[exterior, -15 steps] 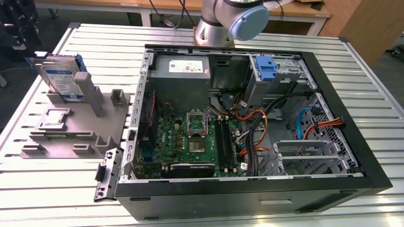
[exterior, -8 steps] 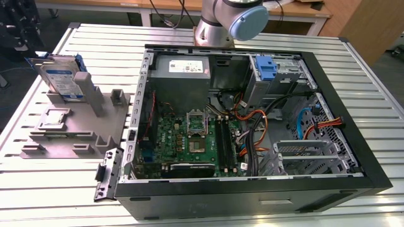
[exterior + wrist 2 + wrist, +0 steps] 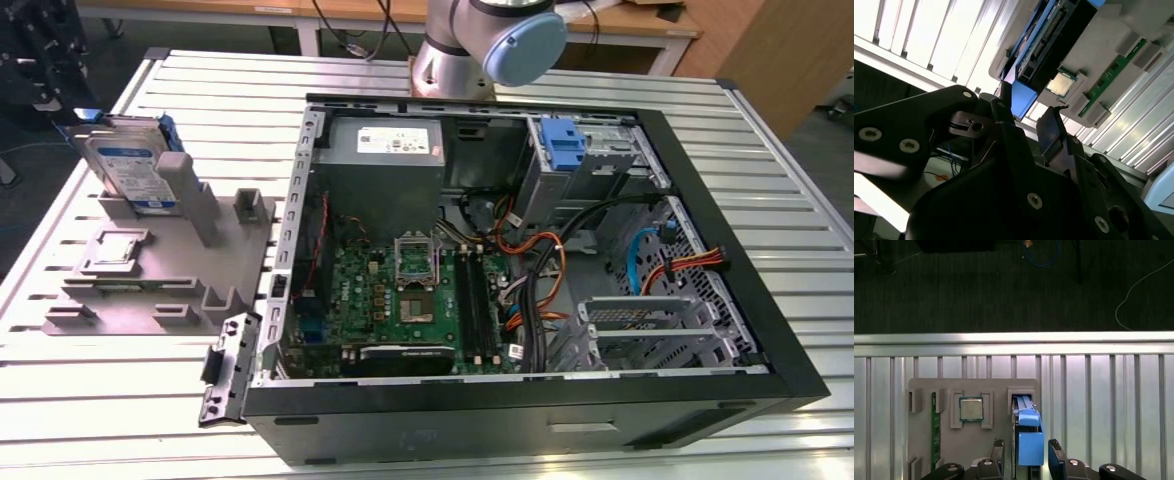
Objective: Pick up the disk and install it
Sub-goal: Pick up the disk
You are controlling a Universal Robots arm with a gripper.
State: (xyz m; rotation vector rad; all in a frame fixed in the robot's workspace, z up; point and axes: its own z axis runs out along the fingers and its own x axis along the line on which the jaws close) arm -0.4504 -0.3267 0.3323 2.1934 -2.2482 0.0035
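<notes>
The disk [image 3: 134,165] stands on edge in a slot of the grey holder [image 3: 160,270] on the exterior view's left, its white-and-blue label facing out. In both wrist views I look down on its blue rail [image 3: 1030,440] [image 3: 1021,100]. My gripper [image 3: 1026,452] [image 3: 1026,120] hovers over that top edge and is open. One black finger [image 3: 998,450] stands on each side of the rail, with a small gap to it. Nothing is held.
The holder also carries a processor chip [image 3: 970,409] and a green memory stick [image 3: 934,425]. The open computer case [image 3: 747,300] lies on the slatted metal table [image 3: 80,400], with a blue bracket [image 3: 567,150] in its drive bay. Dark floor lies beyond the table edge [image 3: 1014,337].
</notes>
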